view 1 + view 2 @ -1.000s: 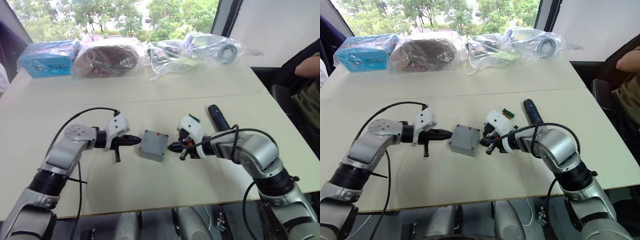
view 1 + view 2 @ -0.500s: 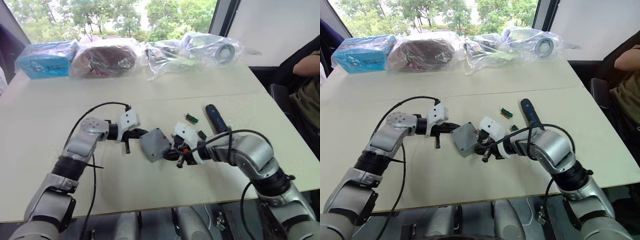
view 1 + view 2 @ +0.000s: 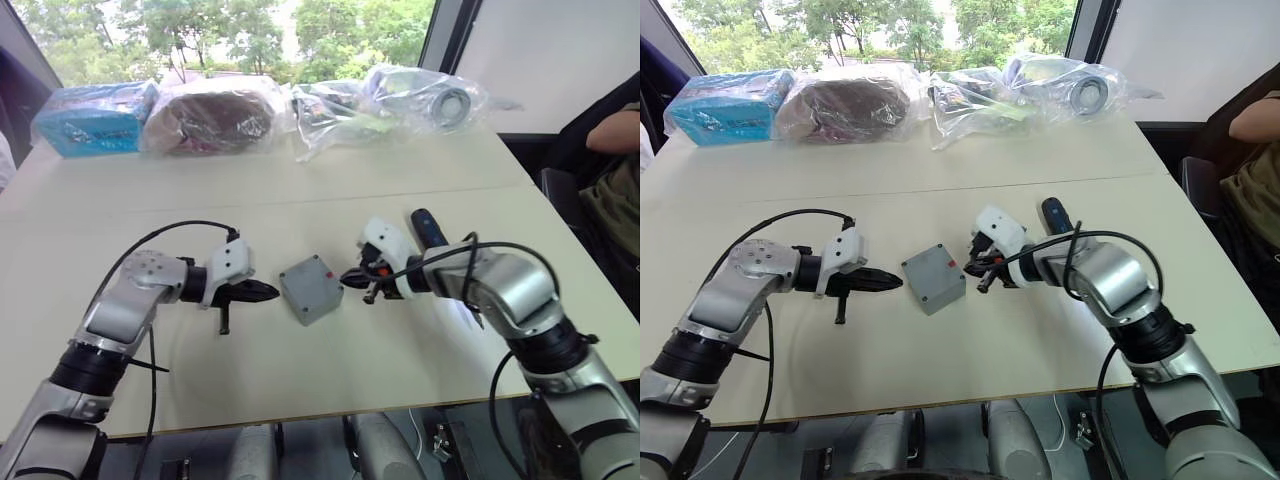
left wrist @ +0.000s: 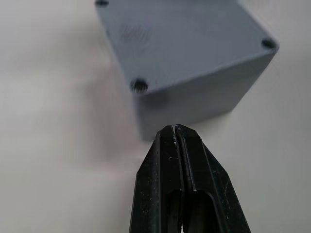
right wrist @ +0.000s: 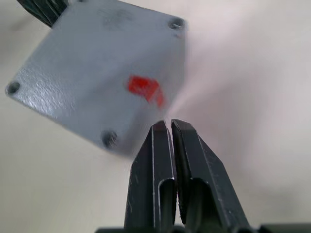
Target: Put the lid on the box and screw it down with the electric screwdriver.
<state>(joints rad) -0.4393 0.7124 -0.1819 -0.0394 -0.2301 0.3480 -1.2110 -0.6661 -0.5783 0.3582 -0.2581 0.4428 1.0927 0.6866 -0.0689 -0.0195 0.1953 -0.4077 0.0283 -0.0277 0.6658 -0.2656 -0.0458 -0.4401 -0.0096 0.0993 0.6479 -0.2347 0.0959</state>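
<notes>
Head stereo pair is looking forward and down over the table (image 3: 300,380), both eyes sharing the grey box (image 3: 311,289) at centre. Each wrist camera is looking along its closed fingers, very near the box (image 4: 184,58), from opposite sides of it.

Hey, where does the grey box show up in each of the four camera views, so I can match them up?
Left eye view: the box sits on the table, between the left gripper and the right gripper.
Right eye view: the same spot, between the two grippers.
Left wrist view: beyond the shut fingertips, one corner screw hole nearest.
Right wrist view: beyond the shut fingertips.
Shared landmark: the red mark on the box, seen from both eye views and the right wrist.
</notes>
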